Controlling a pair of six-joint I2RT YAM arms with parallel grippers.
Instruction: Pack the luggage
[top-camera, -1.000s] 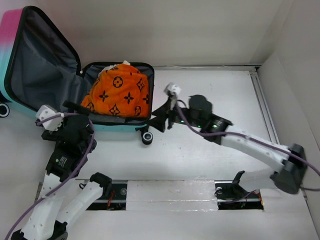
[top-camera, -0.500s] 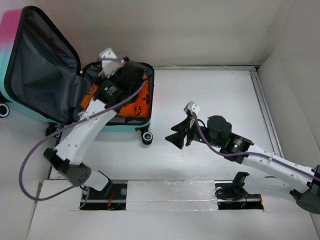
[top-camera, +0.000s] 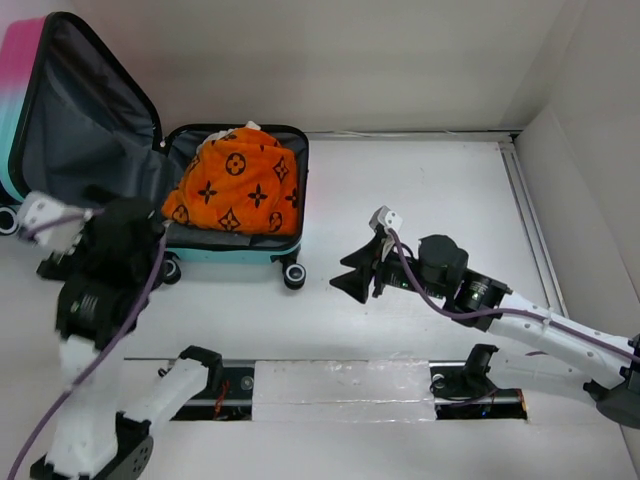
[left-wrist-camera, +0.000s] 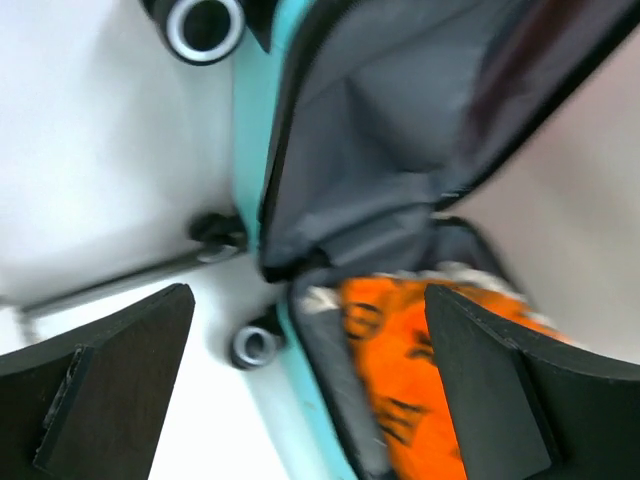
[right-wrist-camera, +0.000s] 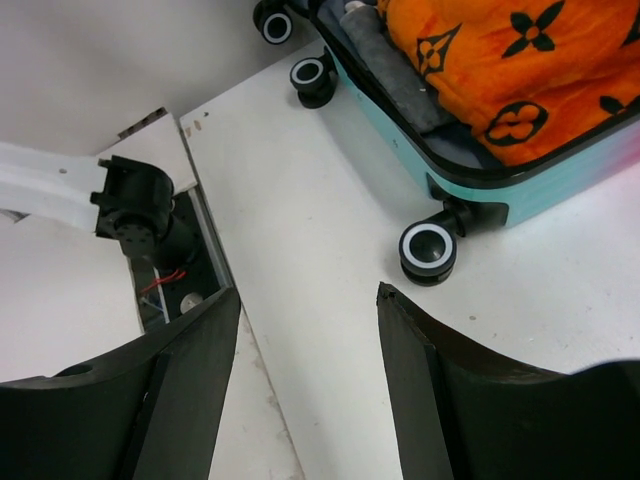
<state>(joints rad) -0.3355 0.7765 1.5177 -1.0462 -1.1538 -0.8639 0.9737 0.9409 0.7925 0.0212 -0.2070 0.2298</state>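
1. The luggage (top-camera: 240, 256) sits open on the white table (top-camera: 430, 190), on the left arm's side. Its lid (top-camera: 85, 120) is propped upright w/ the grey lining showing. The base shell (right-wrist-camera: 470, 185) lies flat.
2. Inside the base shell an orange monogram cloth (top-camera: 238, 180) is heaped up and bulges to the rim. A grey item (right-wrist-camera: 385, 65) lies under it, mostly hidden.
3. Wheels (right-wrist-camera: 430, 248): 3 show in the right wrist view, and 1 more shows at the lid's outer corner in the top view. That is prob. 4 in all.
4. The left gripper (left-wrist-camera: 308, 295) is by the luggage's hinge corner, fingers spread wide, nothing held.
5. The right gripper (top-camera: 348, 273) is off the luggage's wheel end, apart from it, only part open & empty.
6. Likely step: shut the lid.
   - The cloth should be pressed down first, or the rim may pinch it.
   - The left gripper should get behind the lid's outer shell and push near its free edge, not near the hinge.
   - The right gripper should steady the base shell by the wheel end, as the wheels could let it roll.
7. Count: 1 luggage, 1 cloth, 1 grey item, 2 grippers.
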